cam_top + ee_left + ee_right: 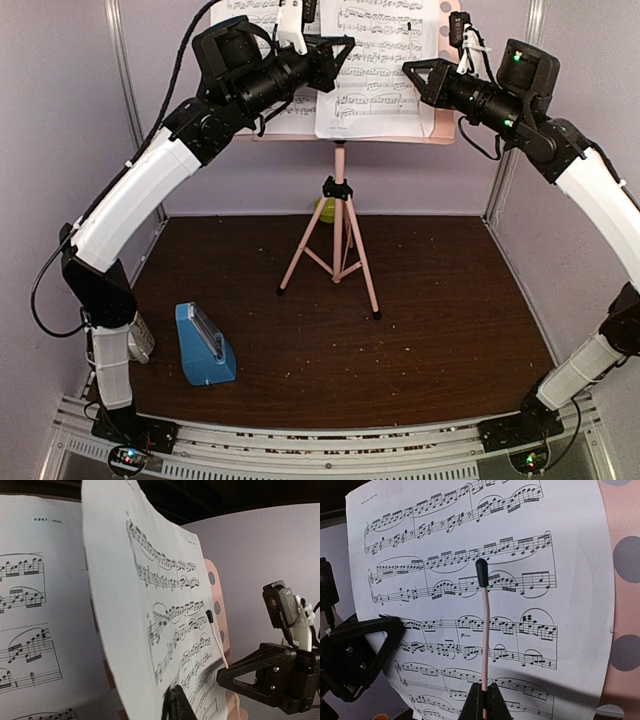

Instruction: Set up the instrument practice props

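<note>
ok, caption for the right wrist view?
Right claw pinches the pink page-retainer wire across the sheet-music page on the pink stand desk.

The music stand (337,188) is at the table's (440,300) rear centre, with two sheet-music pages (380,60) side by side on its desk. The metronome (205,345) sits front-left, and a bowl (325,208) lies behind the stand's legs.

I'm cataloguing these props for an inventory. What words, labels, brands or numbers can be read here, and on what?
None can be read with certainty.
Left white printed sheet-music page: small header line at top left, too blurred to read.
Right white printed sheet-music page: tiny header at top left, too small; otherwise only notation.
Small blue pyramid metronome: no legible label.
</note>
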Controlling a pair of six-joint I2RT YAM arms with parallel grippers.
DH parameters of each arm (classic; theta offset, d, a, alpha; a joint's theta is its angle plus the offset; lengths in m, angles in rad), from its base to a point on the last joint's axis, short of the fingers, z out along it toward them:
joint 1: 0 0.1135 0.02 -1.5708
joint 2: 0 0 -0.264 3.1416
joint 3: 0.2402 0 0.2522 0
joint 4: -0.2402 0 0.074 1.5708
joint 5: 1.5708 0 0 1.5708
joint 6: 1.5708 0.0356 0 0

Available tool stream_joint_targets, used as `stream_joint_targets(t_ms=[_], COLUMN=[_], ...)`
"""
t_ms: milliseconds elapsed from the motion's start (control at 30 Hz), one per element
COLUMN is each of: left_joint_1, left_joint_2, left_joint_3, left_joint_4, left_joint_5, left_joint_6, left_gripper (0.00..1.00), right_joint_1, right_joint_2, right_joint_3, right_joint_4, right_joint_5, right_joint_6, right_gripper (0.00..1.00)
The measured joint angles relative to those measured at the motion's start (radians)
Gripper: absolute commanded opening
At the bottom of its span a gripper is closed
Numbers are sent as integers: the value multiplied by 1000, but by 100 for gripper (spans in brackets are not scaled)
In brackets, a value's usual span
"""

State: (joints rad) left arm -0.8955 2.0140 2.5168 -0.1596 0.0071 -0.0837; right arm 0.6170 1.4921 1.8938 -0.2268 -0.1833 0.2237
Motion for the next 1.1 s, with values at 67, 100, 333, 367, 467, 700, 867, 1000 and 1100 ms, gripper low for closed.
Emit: stream_joint_targets(t_ms=[67,100,333,367,467,700,867,1000,1100], left_joint_1=[0,0,0,-1,-5,-21,-25,-25,-25], left_joint_2=[8,11,10,7,-20,-143,-193,-195,-190], left_joint_3=[3,3,2,-3,-48,-216,-269,-274,-272], left_joint_4=[3,3,1,0,-9,-13,5,14,24], left_joint_5=[6,9,16,17,11,-36,-53,-56,-56], left_joint_6=[0,0,0,-3,-3,-4,-8,-17,-22], left_gripper=[12,15,32,33,38,35,15,6,1], right_joint_1=[0,0,0,0,0,0,-2,-2,-2], right_joint_2=[0,0,0,0,-5,-17,-19,-21,-23], right_joint_3=[-4,-7,-10,-11,-24,-44,-54,-58,-61], right_joint_4=[5,10,16,18,28,42,57,63,67], right_joint_5=[0,0,1,1,3,6,5,3,-3], right_joint_6=[0,0,0,0,-1,-2,-4,-4,-4], right_gripper=[0,0,0,0,0,0,0,0,0])
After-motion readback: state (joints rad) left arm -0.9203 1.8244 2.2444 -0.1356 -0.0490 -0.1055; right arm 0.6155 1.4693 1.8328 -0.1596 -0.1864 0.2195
